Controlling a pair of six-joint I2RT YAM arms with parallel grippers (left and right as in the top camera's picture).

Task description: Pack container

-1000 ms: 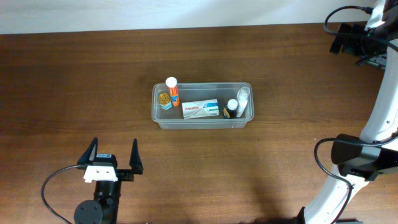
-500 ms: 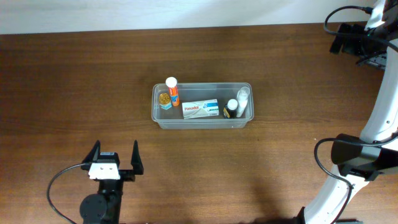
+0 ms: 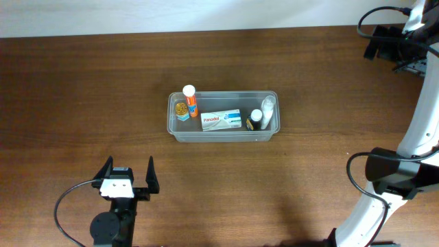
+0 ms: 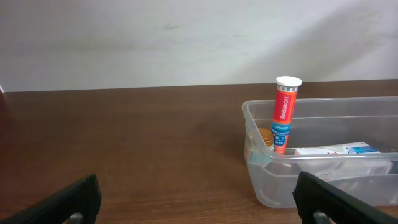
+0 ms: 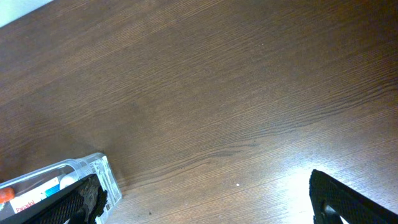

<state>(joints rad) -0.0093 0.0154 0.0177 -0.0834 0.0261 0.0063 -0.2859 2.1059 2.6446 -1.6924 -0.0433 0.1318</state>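
while left tool (image 3: 128, 166) and right tool (image 5: 205, 193) stand spread, bare table (image 3: 82, 103) rings the container (image 3: 219, 136).

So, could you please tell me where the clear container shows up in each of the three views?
Overhead: the container sits mid-table, just right of centre.
Left wrist: container at lower right, cut off by the right edge.
Right wrist: only one corner of the container shows, at bottom left.
Shared landmark: the white box lying inside it, partly seen through the wall in the left wrist view.
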